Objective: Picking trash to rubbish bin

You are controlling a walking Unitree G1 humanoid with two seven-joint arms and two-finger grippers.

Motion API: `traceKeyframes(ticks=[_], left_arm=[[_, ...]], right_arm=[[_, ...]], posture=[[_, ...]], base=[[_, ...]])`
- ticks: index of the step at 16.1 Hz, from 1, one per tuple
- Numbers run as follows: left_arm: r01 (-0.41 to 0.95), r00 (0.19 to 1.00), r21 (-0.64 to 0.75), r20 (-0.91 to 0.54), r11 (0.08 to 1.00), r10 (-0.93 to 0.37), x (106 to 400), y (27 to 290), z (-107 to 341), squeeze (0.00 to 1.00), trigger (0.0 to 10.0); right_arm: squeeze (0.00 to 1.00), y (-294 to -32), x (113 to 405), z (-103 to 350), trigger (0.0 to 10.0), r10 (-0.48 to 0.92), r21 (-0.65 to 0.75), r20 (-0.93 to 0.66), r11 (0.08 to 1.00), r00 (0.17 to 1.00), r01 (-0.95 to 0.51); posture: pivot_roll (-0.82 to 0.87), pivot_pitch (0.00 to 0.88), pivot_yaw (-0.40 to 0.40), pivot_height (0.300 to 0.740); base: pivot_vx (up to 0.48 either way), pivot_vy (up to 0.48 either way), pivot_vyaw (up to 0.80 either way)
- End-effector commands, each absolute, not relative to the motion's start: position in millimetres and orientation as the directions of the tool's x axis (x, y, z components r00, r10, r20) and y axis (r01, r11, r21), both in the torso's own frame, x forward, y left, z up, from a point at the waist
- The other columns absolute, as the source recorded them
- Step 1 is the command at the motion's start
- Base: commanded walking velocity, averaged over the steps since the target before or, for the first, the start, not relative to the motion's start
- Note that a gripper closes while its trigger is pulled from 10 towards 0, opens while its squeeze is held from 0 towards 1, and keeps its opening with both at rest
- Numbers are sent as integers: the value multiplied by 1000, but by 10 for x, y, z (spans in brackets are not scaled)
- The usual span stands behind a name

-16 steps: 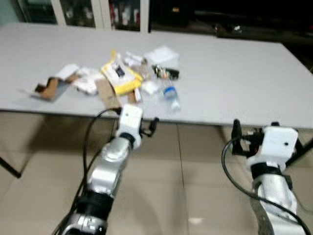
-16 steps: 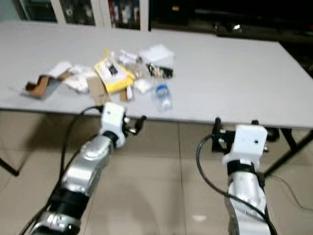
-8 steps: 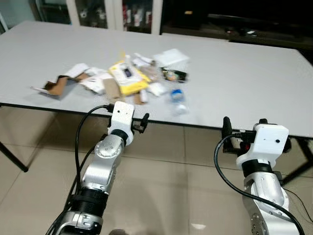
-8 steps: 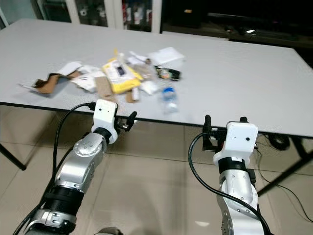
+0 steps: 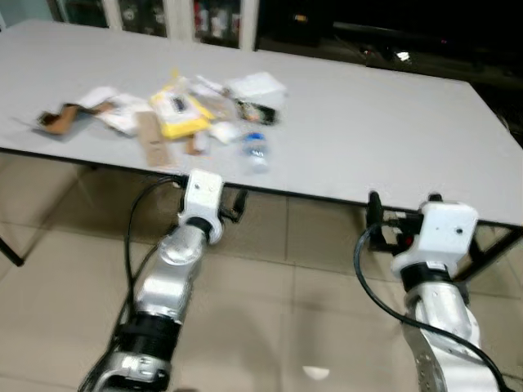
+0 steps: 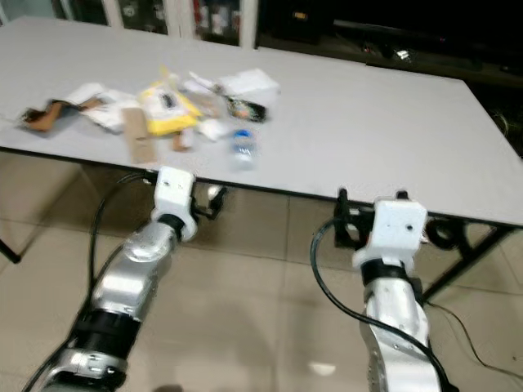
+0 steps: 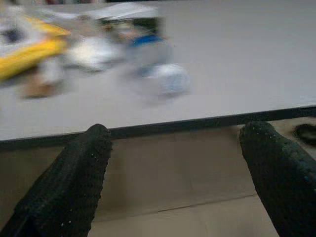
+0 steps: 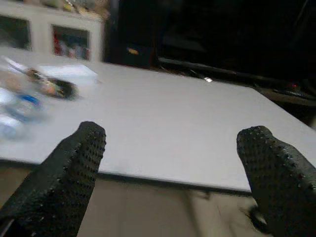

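Observation:
A heap of trash lies on the grey table [image 5: 392, 139] at its left part: a yellow packet [image 5: 178, 112], a clear bottle with a blue cap [image 5: 255, 153], a strip of brown cardboard [image 5: 149, 136], white paper [image 5: 257, 84] and a dark wrapper [image 5: 260, 113]. My left gripper [image 5: 222, 202] is open just in front of the table's front edge, facing the bottle [image 7: 160, 64], with nothing between its fingers [image 7: 74, 182]. My right gripper [image 5: 403, 204] is open too, in front of the front edge further right, facing bare tabletop [image 8: 163, 113].
More torn cardboard [image 5: 59, 118] lies at the table's far left. Beige floor tiles [image 5: 286, 327] stretch under and before the table. A black table leg [image 5: 494, 241] stands at the right, another [image 5: 10, 249] at the left. Glass cabinets [image 5: 147, 15] line the back wall.
The whole picture has shifted and blurred as the camera moved. Both grippers keep their open pose in front of the table's edge. The trash lies as before.

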State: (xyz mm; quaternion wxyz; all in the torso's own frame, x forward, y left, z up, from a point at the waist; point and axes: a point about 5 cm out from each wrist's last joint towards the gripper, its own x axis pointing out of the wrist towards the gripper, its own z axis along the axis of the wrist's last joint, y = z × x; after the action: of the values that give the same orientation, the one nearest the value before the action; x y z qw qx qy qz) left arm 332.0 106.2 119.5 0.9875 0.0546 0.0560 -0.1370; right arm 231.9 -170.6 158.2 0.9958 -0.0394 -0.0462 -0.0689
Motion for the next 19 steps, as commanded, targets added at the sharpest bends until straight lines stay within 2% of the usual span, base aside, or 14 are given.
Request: traceKeyframes(ticks=[1,3,10,16,19], left_arm=[[285,955,112,-117,952,-272,3336,1047,1226,0,10000],[282,956,110,-118,953,-269,3344,1044,1219,0,10000],[235,968,81,-113,969,-225,3366,1094,1216,0,10000],[241,967,89,-111,966,-231,3373,1096,1218,0,10000],[255,964,86,-99,963,-246,3382,1081,1237,0,10000]], right_arm=[[0,-1713,2317,1590,10000,-140,-74,98,986,985,147],[0,-1715,2320,1590,10000,-137,-77,97,986,986,145],[0,-1683,2354,1581,10000,-79,-88,88,992,993,87],[0,-1707,2364,1580,10000,-90,-91,93,991,992,98],[0,-1716,2361,1577,10000,-104,-81,94,990,990,111]], posture=[[158,79,-63,740],[154,77,-65,740],[162,75,-73,740],[165,74,-72,740],[163,73,-68,740]], base=[[0,-469,0],[0,-403,0],[0,0,0],[0,0,725],[0,0,0]])
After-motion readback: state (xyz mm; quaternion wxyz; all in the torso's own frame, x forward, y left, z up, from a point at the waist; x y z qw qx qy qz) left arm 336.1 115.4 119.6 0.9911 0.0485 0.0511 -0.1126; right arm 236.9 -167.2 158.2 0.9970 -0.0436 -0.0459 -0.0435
